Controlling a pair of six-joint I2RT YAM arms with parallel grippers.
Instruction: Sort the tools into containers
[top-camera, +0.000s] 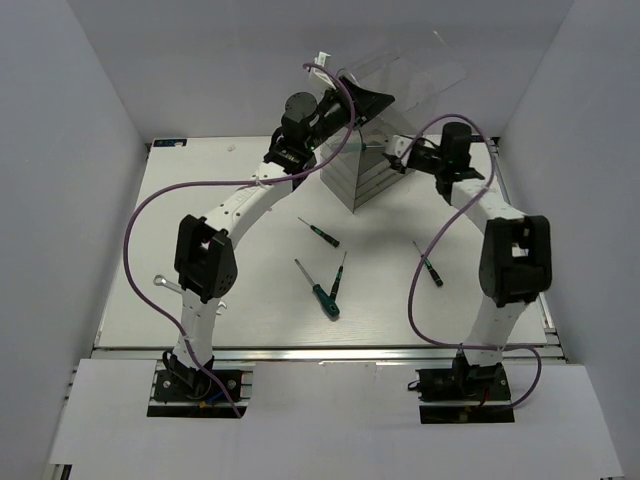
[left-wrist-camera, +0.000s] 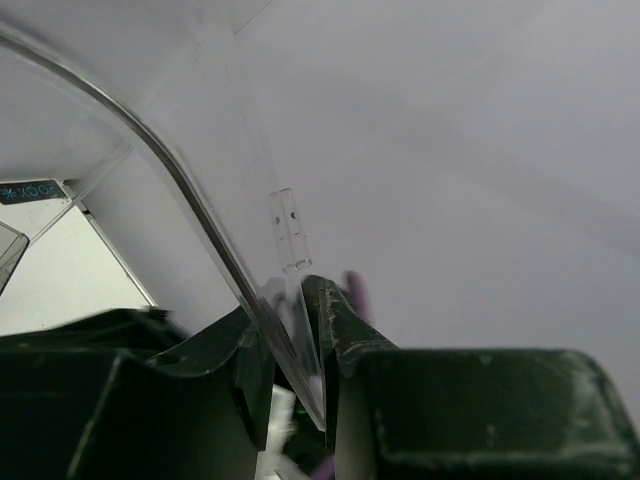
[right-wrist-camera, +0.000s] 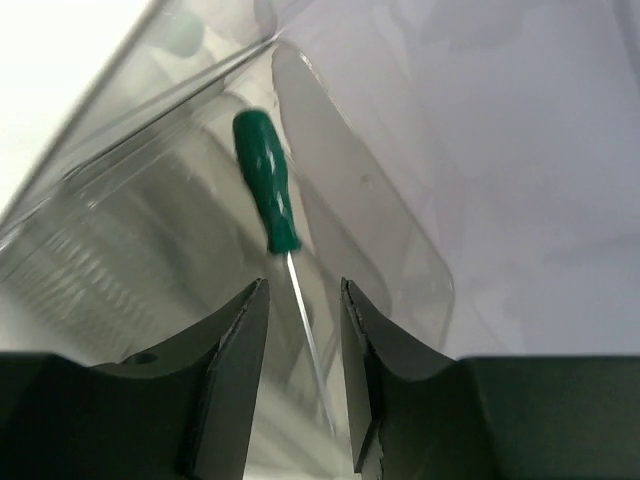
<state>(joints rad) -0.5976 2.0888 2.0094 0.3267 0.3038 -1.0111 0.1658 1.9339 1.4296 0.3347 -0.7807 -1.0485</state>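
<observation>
Left tool (left-wrist-camera: 292, 345): closed, pinching the edge of a clear panel (left-wrist-camera: 240, 130) between both fingers. The panel's curved rim runs from upper left down into the grip. A small clear tab (left-wrist-camera: 290, 230) sits on the panel just above the fingers. Black label strip (left-wrist-camera: 30, 191) at the left edge, teal-blue characters too blurred to read.

Right tool (right-wrist-camera: 303, 290): fingers slightly apart, gripping nothing. The thin shaft of a green-handled screwdriver (right-wrist-camera: 267, 195) passes up the gap and no contact with either finger shows. Its handle points to the upper frame and lies against clear plastic; which compartment, can't tell.

Top view: left tool (top-camera: 352, 103) is up at the top centre, on the raised clear panel (top-camera: 415, 75). Right tool (top-camera: 395, 152) is just right of the smoky-grey drawer unit (top-camera: 352, 180), which stands at the far centre of the table (top-camera: 250, 320).

Loose on the table:
- One screwdriver (top-camera: 318, 232) below the unit.
- Two crossing at centre, screwdriver A (top-camera: 316, 288) and screwdriver B (top-camera: 340, 272).
- One right screwdriver (top-camera: 429, 264), beside the right arm.
- Silver wrench (top-camera: 163, 284) at the left, partly behind the left arm.

No other writing is legible.
</observation>
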